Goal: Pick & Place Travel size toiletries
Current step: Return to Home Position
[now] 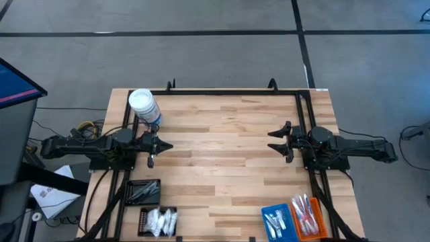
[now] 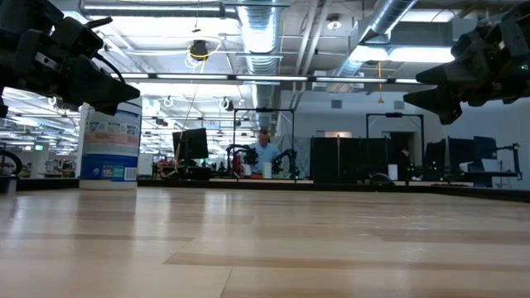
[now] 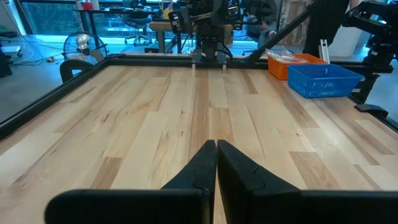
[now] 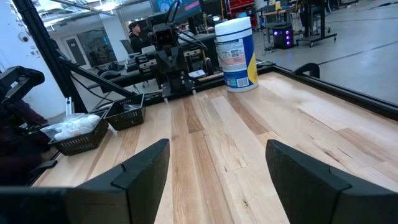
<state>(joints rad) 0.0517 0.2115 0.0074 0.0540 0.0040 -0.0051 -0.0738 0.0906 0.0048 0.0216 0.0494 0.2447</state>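
Observation:
The toiletries lie sorted in trays along the near edge. White sachets (image 1: pixel 161 219) fill one black tray, and dark sticks (image 1: pixel 144 191) fill the black tray beside it. Silvery pieces (image 1: pixel 277 220) sit in the blue tray, wrapped toothbrushes (image 1: pixel 304 213) in the orange tray. My left gripper (image 1: pixel 165 146) hovers shut over the table's left side, its fingertips together in the left wrist view (image 3: pixel 216 149). My right gripper (image 1: pixel 272 140) hovers open over the right side, its fingers spread wide in the right wrist view (image 4: pixel 217 162). Both grippers hold nothing.
A big white-lidded round jar (image 1: pixel 144 107) stands upright near the far left corner, just beyond my left gripper. A black frame (image 1: pixel 222 91) rims the table. Bare wood (image 1: pixel 222 154) stretches between the two grippers. A person (image 2: pixel 265 153) sits far off in the room.

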